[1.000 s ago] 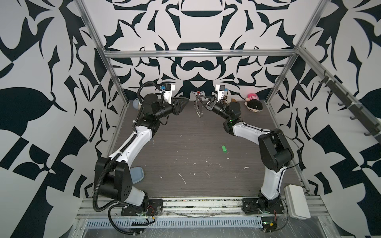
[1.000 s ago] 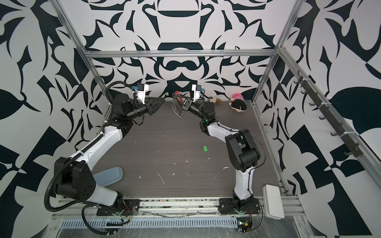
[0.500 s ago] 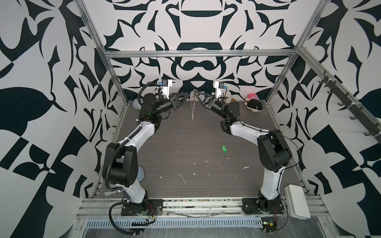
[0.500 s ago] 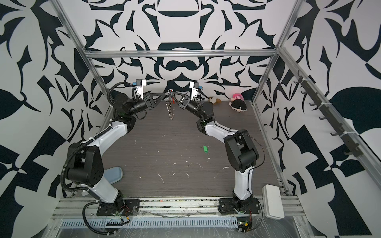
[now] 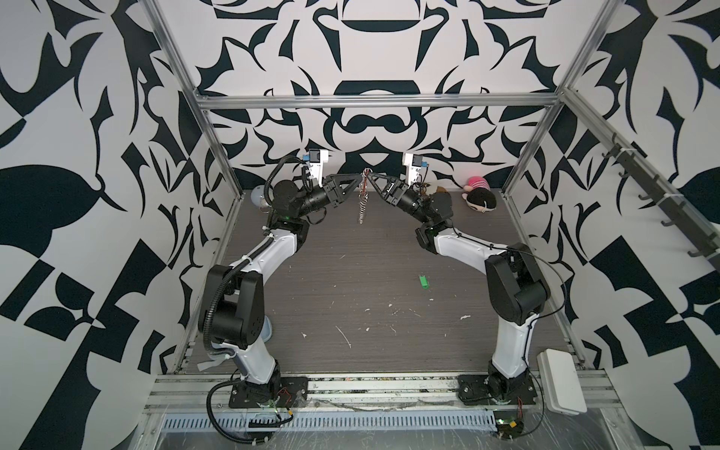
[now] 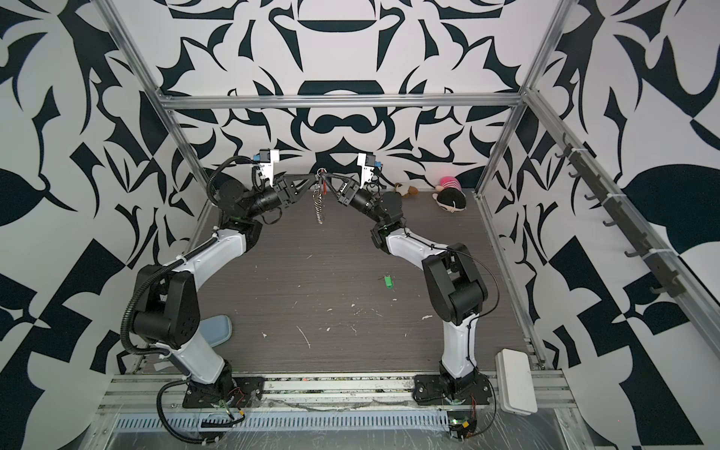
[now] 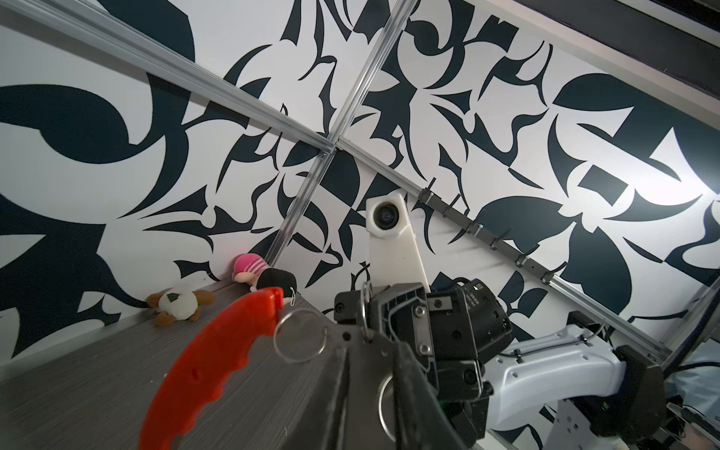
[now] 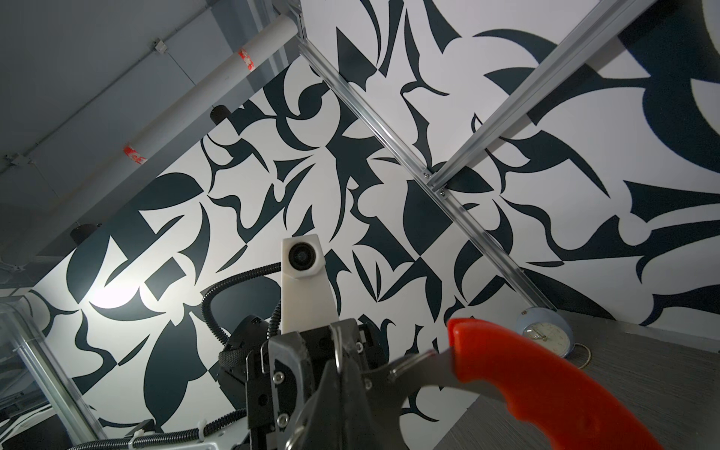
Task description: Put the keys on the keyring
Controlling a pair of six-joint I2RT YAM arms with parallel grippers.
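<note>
The keyring [image 5: 363, 202] hangs in the air at the back middle in both top views, a chain of small silver rings [image 6: 319, 206] dangling from it. My right gripper [image 5: 370, 180] is shut on its wire top. In the right wrist view the gripper [image 8: 343, 362] pinches the wire, the red-orange piece [image 8: 545, 382] beside it. My left gripper [image 5: 359, 180] meets the same spot from the other side. Its fingers [image 7: 413, 389] stand close together at the wire, near the red-orange piece [image 7: 210, 362]; a grip does not show. The keys [image 5: 423, 281], a green tag, lie on the table right of centre.
Two plush toys [image 5: 481, 195] [image 5: 432, 189] lie along the back wall on the right. A pale blue clock [image 5: 259, 195] sits in the back left corner. There is a blue pad [image 6: 218, 329] at the front left and a white box [image 5: 561, 380] at the front right. White scraps dot the table.
My left gripper has swung in from the left and now meets the top of the keyring. The right gripper has lifted the keyring slightly, and its chain now hangs straight down.
</note>
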